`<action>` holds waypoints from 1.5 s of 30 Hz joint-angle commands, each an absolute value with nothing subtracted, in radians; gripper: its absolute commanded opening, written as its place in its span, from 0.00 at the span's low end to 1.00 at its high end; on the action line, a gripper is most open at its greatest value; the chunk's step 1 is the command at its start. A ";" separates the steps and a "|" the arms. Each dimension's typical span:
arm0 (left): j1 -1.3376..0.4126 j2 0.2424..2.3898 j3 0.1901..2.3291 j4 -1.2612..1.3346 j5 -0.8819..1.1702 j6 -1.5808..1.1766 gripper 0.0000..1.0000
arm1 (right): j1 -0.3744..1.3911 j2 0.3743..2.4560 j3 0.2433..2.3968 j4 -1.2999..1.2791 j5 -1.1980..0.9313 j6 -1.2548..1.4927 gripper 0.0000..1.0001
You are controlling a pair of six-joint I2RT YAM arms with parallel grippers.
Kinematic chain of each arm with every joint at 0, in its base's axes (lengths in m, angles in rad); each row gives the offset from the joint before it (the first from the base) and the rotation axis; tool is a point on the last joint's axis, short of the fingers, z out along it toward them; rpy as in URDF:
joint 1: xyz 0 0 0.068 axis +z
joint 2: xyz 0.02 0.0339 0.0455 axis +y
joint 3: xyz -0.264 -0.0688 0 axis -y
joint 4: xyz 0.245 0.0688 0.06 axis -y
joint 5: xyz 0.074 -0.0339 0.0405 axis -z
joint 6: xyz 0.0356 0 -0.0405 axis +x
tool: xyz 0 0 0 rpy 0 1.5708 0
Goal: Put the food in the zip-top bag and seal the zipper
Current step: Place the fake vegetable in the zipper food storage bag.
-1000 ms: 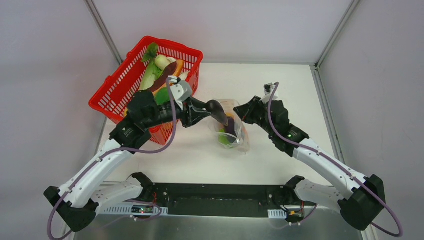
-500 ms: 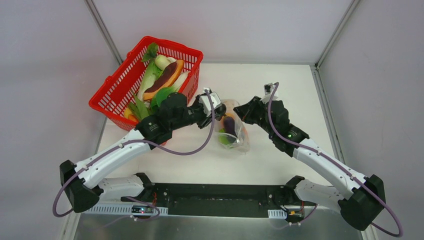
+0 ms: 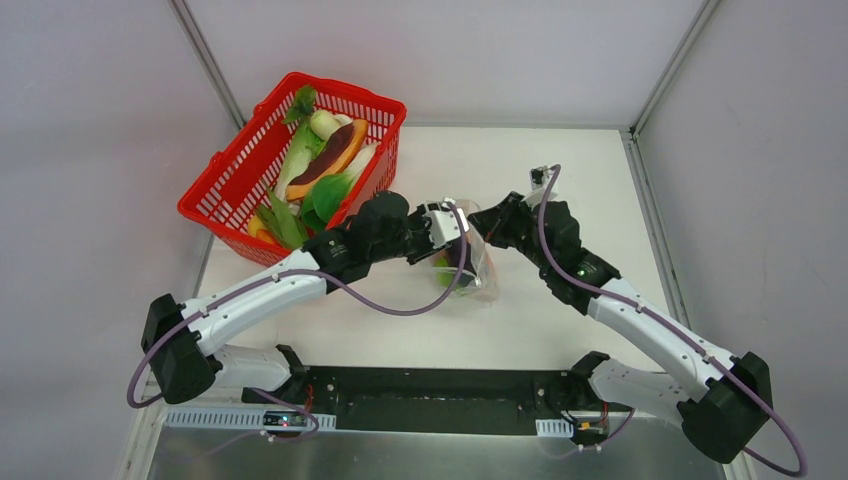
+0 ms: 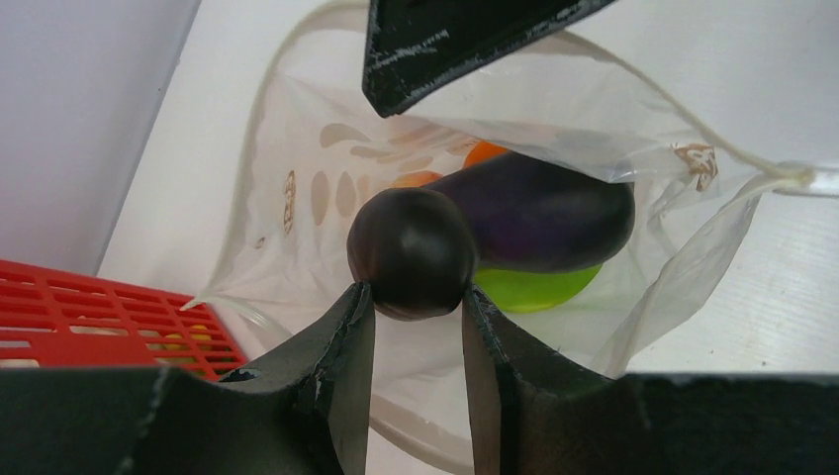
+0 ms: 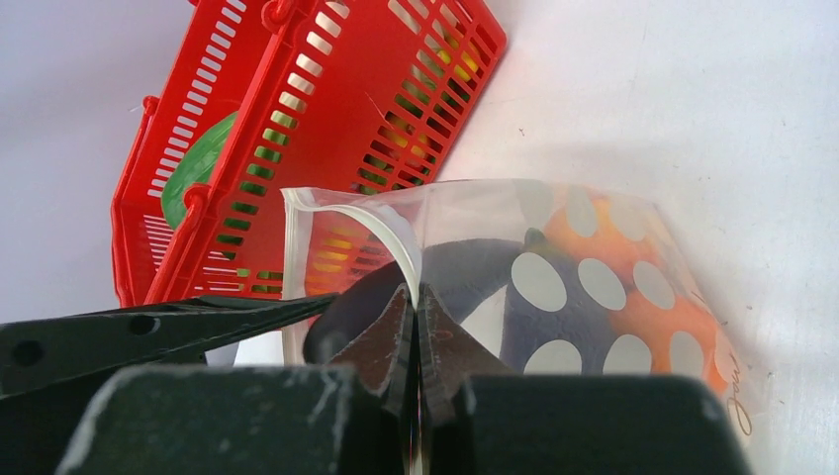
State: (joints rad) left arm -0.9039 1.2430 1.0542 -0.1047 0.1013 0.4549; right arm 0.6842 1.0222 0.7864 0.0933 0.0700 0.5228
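The clear zip-top bag (image 3: 478, 268) lies mid-table with its mouth held open. My right gripper (image 5: 416, 297) is shut on the zipper (image 5: 391, 223) at the mouth's upper edge. My left gripper (image 4: 414, 292) is shut on a dark eggplant (image 4: 411, 252) and holds it just inside the mouth. Deeper in the bag (image 4: 297, 198) lie a purple eggplant (image 4: 554, 213), a green piece (image 4: 539, 289) and an orange fruit (image 4: 485, 153). In the top view the left gripper (image 3: 452, 230) faces the right gripper (image 3: 487, 226) across the bag's mouth.
A red mesh basket (image 3: 240, 165) stands at the back left, holding green leafy pieces (image 3: 325, 190), a white radish (image 3: 322, 125) and an orange-brown slice (image 3: 335, 155). Its near corner sits close behind my left forearm. White walls bound the table at the back and the sides.
My left arm has come down to the bag's mouth, carrying the dark eggplant. The right arm has stayed put with the zipper edge in its grip.
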 commanded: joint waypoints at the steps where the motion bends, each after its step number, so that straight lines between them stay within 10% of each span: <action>1: -0.914 1.251 1.090 -0.179 0.124 0.526 0.16 | 0.678 0.994 0.799 0.136 0.073 0.522 0.00; 15: -0.913 1.198 1.171 -0.274 0.237 0.360 0.59 | 0.669 0.999 0.802 0.130 0.065 0.524 0.00; 45: -0.706 0.916 1.016 -0.217 -0.224 0.016 0.84 | 0.669 1.047 0.866 0.079 -0.209 0.378 0.00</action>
State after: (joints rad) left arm -0.7883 0.9878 1.0588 -0.2680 -0.1726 0.1158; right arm 0.6716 1.0367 0.7998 0.0807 -0.1150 0.4515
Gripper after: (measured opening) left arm 0.822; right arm 0.008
